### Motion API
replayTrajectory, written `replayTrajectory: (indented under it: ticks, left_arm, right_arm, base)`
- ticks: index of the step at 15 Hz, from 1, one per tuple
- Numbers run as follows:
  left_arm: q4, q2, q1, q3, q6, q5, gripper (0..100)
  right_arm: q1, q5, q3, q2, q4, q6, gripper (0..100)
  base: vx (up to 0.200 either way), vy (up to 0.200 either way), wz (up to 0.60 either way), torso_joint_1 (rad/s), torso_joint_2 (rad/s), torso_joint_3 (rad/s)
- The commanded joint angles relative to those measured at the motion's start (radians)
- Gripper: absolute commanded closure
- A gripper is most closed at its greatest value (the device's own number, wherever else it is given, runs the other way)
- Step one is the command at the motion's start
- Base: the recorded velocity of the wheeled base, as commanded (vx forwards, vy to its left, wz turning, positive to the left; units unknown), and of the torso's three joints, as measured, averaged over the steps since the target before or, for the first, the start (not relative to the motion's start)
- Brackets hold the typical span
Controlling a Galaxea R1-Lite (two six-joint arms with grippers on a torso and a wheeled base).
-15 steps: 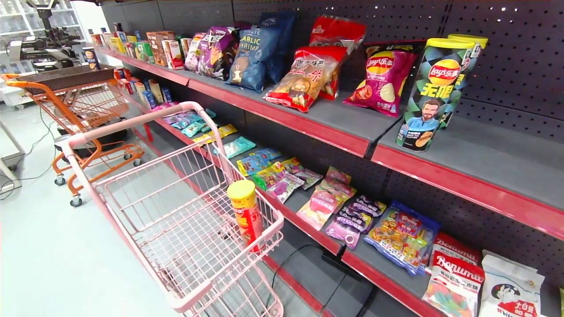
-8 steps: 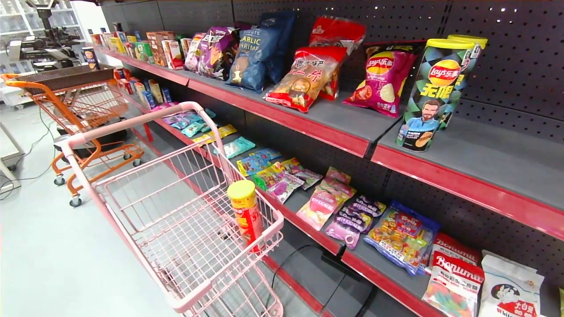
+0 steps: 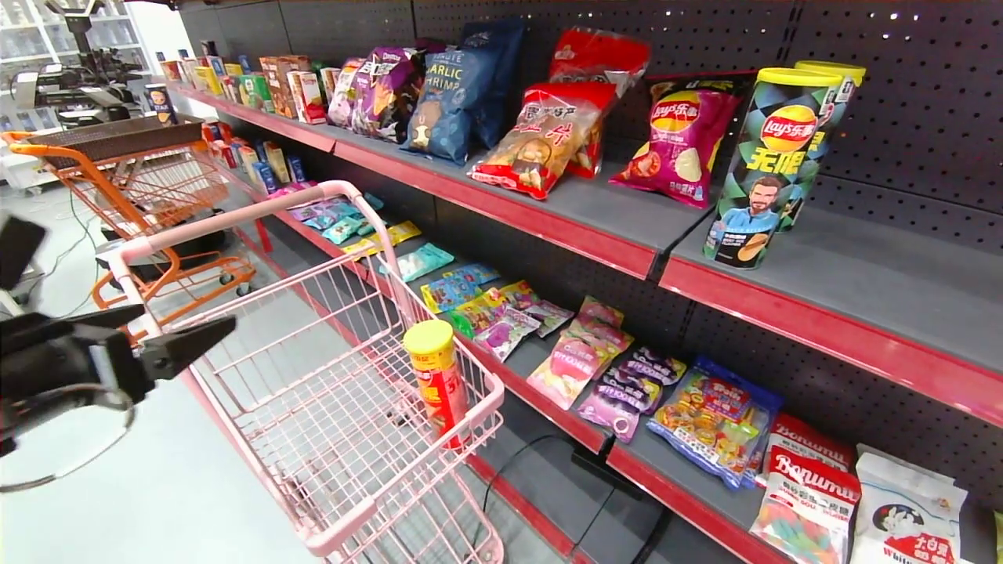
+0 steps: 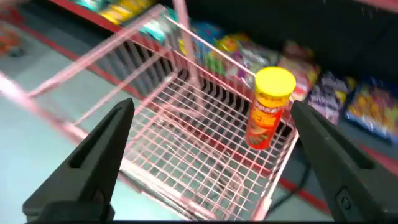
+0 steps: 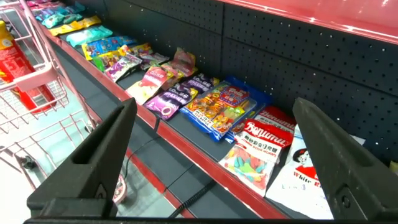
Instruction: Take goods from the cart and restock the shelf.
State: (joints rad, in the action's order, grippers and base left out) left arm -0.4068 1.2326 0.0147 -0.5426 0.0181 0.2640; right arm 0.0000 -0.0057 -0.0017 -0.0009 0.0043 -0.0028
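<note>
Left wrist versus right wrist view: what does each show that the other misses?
Left wrist only: the left gripper, open, and the whole basket of the pink cart. Right wrist only: the right gripper, open, and a red-and-white candy bag. Both: the cart, the red can standing in it, and a blue snack bag.

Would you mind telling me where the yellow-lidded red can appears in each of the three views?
Head view: the can stands upright in the pink cart, in the corner nearest the shelf.
Left wrist view: the can stands in that same corner of the pink cart.
Right wrist view: the can is cut off by the picture's edge, behind the cart's wire wall.
Shared landmark: the pink cart.
</note>
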Motion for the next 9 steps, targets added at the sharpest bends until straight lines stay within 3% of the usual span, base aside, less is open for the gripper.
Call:
replayTrajectory:
  ticks: [1, 2, 3, 7, 9]
  left_arm:
    - [-0.201, 0.450, 0.002, -0.027, 0.135, 0.244, 0]
    - [-0.211, 0.513, 0.008, -0.033, 0.198, 0.284, 0]
    - [-0.245, 0.574, 0.011, -0.023, 0.230, 0.287, 0]
    - [-0.511, 0.778, -0.062, 0.000, 0.233, 0.314, 0]
    - [-0.553, 0.843, -0.099, -0.020, 0.233, 0.327, 0]
  right_arm:
    - [0.000, 0.000, 0.000, 0.001, 0.000, 0.000, 0]
    - [0.000, 0.000, 0.000, 0.001, 0.000, 0.000, 0]
    - [0.000, 0.000, 0.000, 0.001, 0.000, -0.002, 0]
    - [0.000, 0.000, 0.000, 0.001, 0.000, -0.003, 0]
    - [0.000, 0.000, -0.001, 0.001, 0.000, -0.005, 0]
  base:
    - [0.000, 0.000, 0.00, 0.000, 0.00, 0.000]
    - [0.000, 0.000, 0.00, 0.000, 0.00, 0.000]
    - [0.000, 0.000, 0.00, 0.000, 0.00, 0.000]
    - [0.000, 0.000, 0.00, 0.000, 0.00, 0.000]
    - [0.000, 0.000, 0.00, 0.000, 0.00, 0.000]
